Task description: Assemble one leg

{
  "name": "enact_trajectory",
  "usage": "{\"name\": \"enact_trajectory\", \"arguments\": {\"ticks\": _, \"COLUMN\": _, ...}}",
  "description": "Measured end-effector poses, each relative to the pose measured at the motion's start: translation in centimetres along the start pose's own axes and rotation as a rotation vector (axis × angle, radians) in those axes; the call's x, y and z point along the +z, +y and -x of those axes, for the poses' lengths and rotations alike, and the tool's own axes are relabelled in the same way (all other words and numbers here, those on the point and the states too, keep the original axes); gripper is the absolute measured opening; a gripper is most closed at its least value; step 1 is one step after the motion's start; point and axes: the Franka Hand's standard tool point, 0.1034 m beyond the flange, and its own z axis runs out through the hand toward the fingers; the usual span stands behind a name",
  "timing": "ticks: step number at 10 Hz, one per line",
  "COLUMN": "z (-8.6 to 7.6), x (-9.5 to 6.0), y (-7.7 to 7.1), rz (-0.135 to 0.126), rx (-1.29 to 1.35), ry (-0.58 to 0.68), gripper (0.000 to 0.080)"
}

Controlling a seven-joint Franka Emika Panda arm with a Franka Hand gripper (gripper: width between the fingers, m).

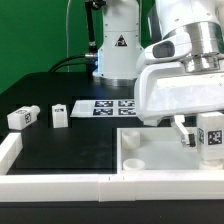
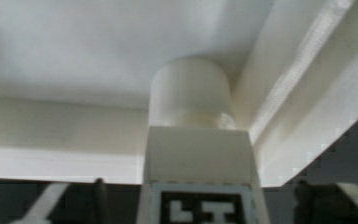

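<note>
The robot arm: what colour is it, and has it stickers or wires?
The arm is mostly white, chunky and rounded, with a grey ring near its wrist. Its gripper has white fingers with small dark pads. The white base behind carries a black triangle sticker, and a black cable runs beside it.

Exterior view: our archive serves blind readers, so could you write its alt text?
The gripper is open around a tagged white leg on the socketed white tray piece on the exterior view's right. A loose leg, another leg and the marker board lie on the black table.
</note>
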Motion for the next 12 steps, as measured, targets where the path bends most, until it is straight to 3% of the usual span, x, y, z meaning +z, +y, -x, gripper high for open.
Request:
{"name": "enact_trajectory", "arguments": {"ticks": 2, "z": 0.0, "x": 0.0, "y": 0.0, "rz": 0.000, "rx": 0.000, "ry": 0.000, "gripper": 0.0643}}
{"name": "enact_trajectory", "arguments": {"ticks": 7, "z": 0.0, "x": 0.0, "y": 0.0, "rz": 0.000, "rx": 0.001, "ry": -0.001, "gripper": 0.0649}}
{"name": "enact_trajectory", "arguments": {"ticks": 11, "z": -3.3, "x": -2.8, "y": -0.6, "rz": -0.021, "rx": 0.014, "ry": -0.026, "gripper": 0.0649}}
{"name": "enact_trajectory", "arguments": {"ticks": 12, "z": -3.0, "x": -2.6, "y": -0.8, "rz": -0.029, "rx": 0.014, "ry": -0.050, "gripper": 0.0649}}
